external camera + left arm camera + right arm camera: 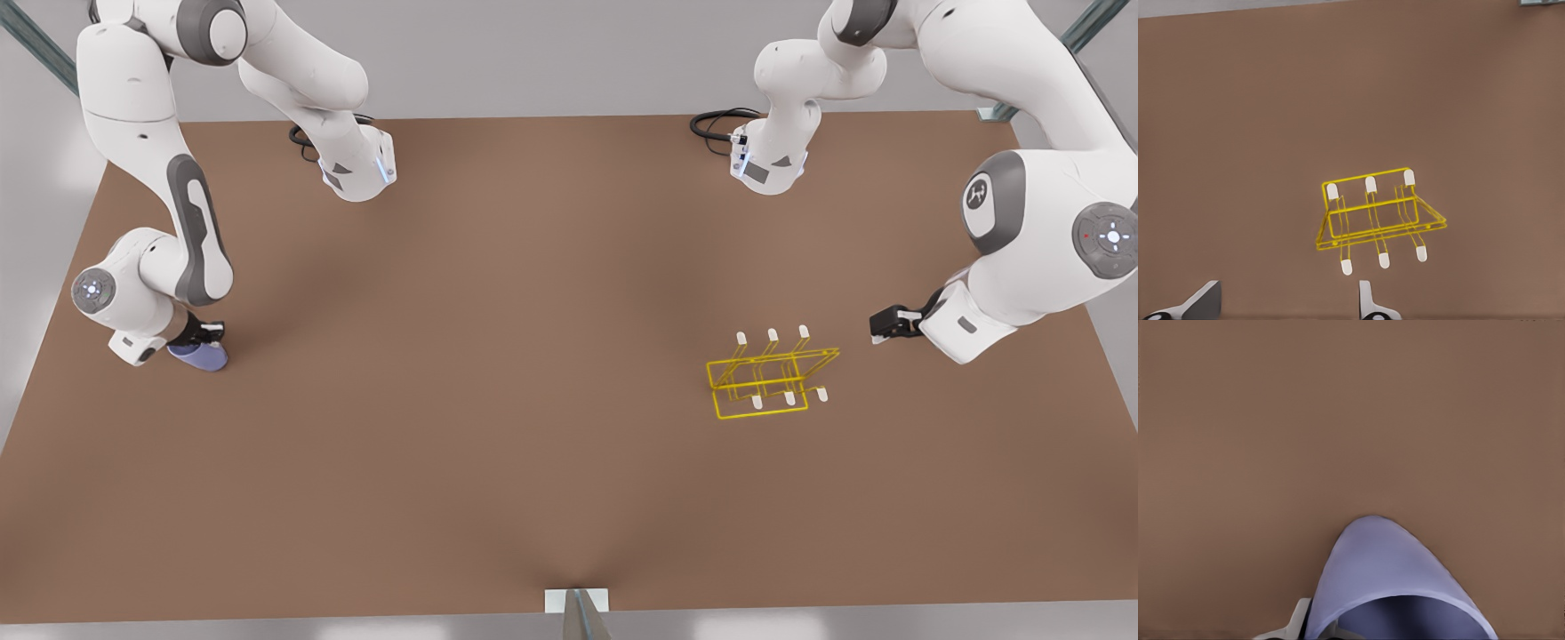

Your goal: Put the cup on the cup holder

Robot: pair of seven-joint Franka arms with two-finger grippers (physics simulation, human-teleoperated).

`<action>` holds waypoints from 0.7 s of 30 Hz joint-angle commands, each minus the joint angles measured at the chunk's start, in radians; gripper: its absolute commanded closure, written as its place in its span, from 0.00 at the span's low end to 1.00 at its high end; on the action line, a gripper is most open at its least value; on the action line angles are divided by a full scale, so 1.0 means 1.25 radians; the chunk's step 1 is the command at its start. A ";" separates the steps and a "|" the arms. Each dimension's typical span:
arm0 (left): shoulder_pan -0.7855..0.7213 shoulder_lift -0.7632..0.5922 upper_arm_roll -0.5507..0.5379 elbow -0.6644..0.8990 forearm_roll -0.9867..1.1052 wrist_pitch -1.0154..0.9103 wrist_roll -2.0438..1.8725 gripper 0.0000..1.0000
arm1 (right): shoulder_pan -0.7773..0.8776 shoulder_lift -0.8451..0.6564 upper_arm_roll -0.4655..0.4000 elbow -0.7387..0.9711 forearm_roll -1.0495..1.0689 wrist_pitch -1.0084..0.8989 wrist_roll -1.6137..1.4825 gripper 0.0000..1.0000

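While tilted, cup (199,356) rim-first clawward.

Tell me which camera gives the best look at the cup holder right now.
The left wrist view: the cup holder sits unobstructed mid-picture, all six white-tipped pegs distinct. The front view shows it whole but farther off, beside the left gripper.

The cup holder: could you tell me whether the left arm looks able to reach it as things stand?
Probably yes: the left gripper hovers open beside the cup holder, with bare table between them.

Matt brown table (498,373), thin yellow wire cup holder (769,378), smooth matt lavender cup (200,356)
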 commanded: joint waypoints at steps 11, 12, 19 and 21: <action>-0.002 -0.003 0.000 0.000 0.000 0.001 0.000 0.00 | 0.030 -0.046 0.214 0.065 0.132 -0.128 -0.040 0.79; -0.002 -0.003 0.000 0.000 0.000 0.001 0.000 0.00 | 0.032 -0.043 0.237 0.068 0.180 -0.129 -0.047 0.79; -0.004 -0.003 0.000 0.000 0.002 0.002 0.000 0.00 | 0.050 0.070 0.386 0.159 0.645 -0.226 -0.191 0.79; -0.004 -0.002 0.000 0.000 0.002 0.003 0.000 0.00 | 0.104 0.134 0.394 0.231 0.757 -0.223 -0.194 0.79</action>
